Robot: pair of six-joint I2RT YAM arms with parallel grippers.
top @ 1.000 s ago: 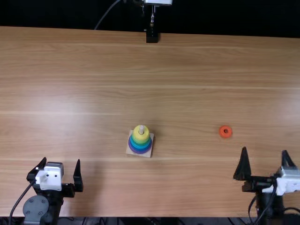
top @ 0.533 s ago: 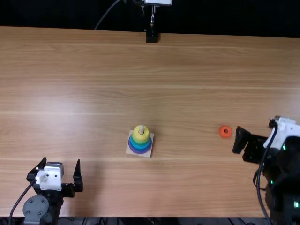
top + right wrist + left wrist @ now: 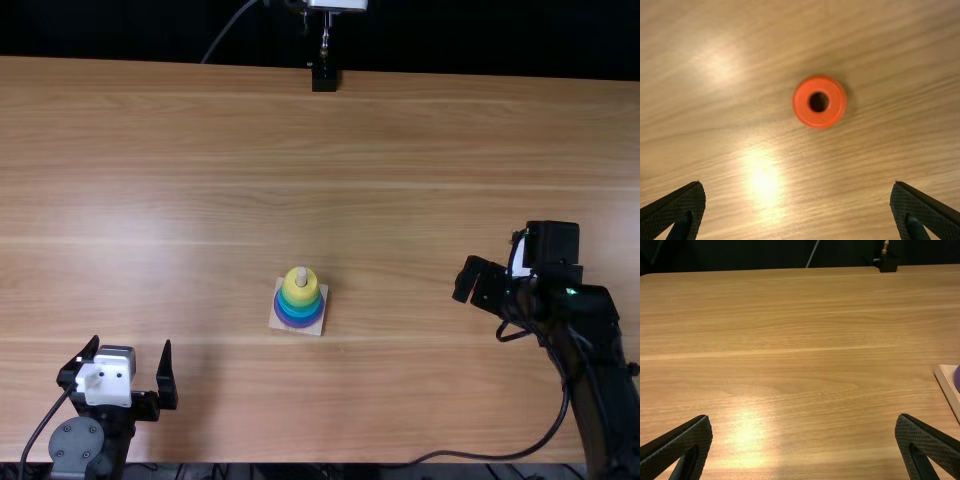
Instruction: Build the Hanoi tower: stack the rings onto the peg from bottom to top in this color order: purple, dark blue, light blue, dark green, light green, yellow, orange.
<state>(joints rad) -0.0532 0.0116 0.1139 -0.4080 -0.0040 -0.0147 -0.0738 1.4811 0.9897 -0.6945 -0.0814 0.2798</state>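
From above, the right gripper (image 3: pixel 476 281) hides the orange ring (image 3: pixel 805 102) from us; the stacked rings (image 3: pixel 300 293) cover the peg's (image 3: pixel 301 275) lower part, and their middle bands (image 3: pixel 300 309) are too small for us to count; the view's edge cuts off the left arm (image 3: pixel 76 446) and right arm (image 3: pixel 603 385); in the left wrist view, we see the wooden base (image 3: pixel 946 377) and purple ring (image 3: pixel 958 378) cropped.

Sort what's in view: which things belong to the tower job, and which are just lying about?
Job:
- orange ring
- stacked rings
- peg
- wooden base

Not job:
- black stand at the table's far edge
- thin cable beyond it
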